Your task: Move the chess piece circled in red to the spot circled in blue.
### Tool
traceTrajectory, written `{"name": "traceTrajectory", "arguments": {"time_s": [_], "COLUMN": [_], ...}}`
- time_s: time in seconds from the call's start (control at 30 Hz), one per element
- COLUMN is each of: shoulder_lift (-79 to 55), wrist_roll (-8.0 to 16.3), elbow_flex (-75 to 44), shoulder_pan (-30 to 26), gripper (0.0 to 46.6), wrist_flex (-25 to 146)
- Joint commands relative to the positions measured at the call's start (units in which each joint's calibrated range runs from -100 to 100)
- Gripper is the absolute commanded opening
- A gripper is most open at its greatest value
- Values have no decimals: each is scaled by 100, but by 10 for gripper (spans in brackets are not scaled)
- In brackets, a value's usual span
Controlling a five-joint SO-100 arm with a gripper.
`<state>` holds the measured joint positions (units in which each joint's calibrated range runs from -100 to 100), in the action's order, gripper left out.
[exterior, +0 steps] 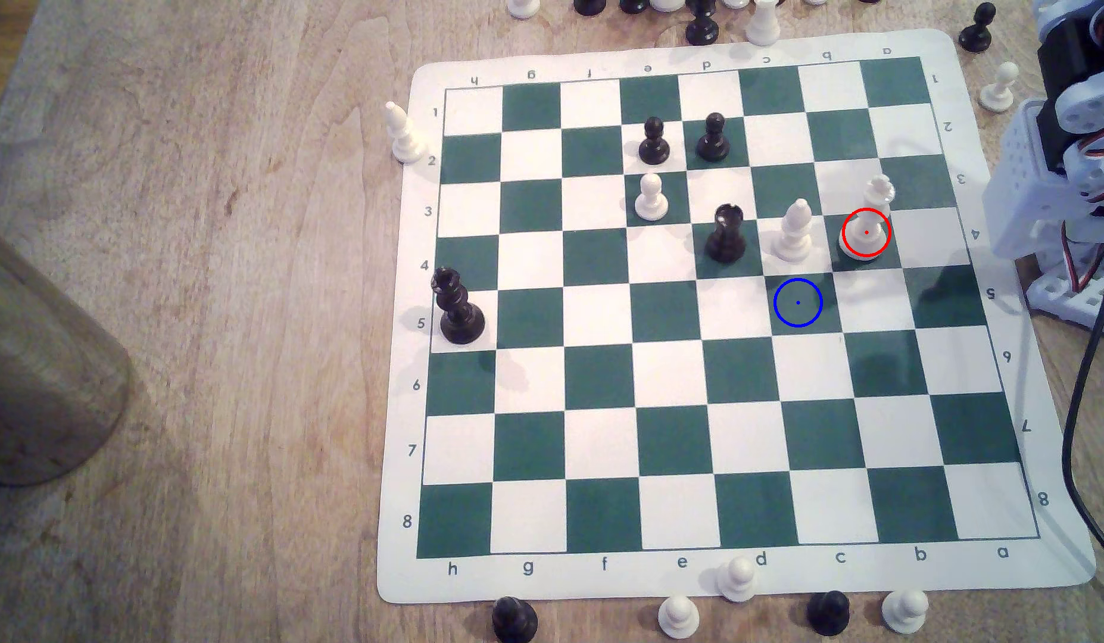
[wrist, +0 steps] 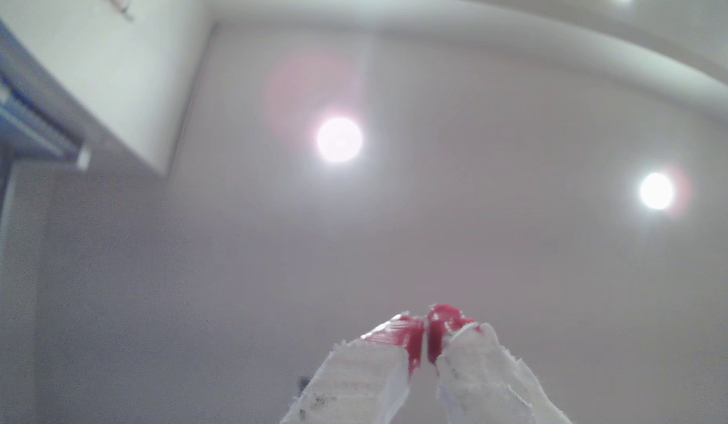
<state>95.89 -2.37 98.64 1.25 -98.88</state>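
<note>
**White crowned piece on its ringed square, arm folded at the board's edge**

We list a tall white plastic chess piece [exterior: 871, 216] with a notched crown, slim waist and wide round base, upright on a dark green square; a thin red ring lies over its base. Just beside it, toward the exterior view's left, stands a white piece with a smooth pointed top [exterior: 794, 232]. The target square [exterior: 798, 303], dark green with a blue ring and centre dot, sits diagonally next to the crowned piece's square, nearer the camera and bare.

The board [exterior: 1032, 556] is a thin flexible mat, green and white checks, its border printed with letters a–h and numbers 1–8. It lies on a pale, grainy wooden table [exterior: 228, 247].

On the mat we also note two black pawns [exterior: 653, 142], a white pawn [exterior: 650, 198], a black castle-topped piece [exterior: 726, 235] and a tall black piece [exterior: 458, 309]. Spare pieces ring the mat's edges.

The white printed arm [exterior: 1069, 142] stands at the exterior view's right, clear of the board. In the wrist view the gripper [wrist: 425, 338], white with red-coated tips, points at a ceiling with two round lights; its fingers are pressed together on nothing.
</note>
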Motion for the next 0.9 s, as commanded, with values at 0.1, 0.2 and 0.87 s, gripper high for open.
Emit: {"name": "traceTrajectory", "arguments": {"time_s": [0.1,0.2,0.87], "shoulder_lift": [-14,-14,-39], "wrist_roll": [5,39,107], "elbow_flex": [-127,-717,-4561], "shoulder_pan": [12,43,669], "gripper": [2,2,2], "wrist_flex": [2141,4491,15736]}}
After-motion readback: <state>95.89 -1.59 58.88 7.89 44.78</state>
